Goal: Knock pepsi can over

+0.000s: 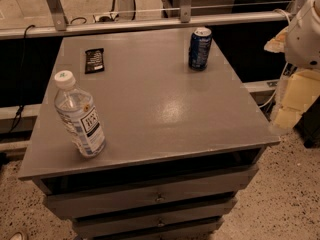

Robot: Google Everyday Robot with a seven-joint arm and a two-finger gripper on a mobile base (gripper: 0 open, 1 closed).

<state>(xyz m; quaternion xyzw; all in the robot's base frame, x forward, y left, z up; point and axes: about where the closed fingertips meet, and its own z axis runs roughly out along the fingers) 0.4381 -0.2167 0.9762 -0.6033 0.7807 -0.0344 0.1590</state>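
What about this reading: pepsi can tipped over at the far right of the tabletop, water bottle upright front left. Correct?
Not quite. The camera view shows the pepsi can standing upright, not tipped over, at the far right of the tabletop; the water bottle is upright front left. The gripper is beyond its right edge.

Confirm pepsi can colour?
Pepsi can: dark blue, white lettering, silver top; camera view. Gripper hangs right of the table.
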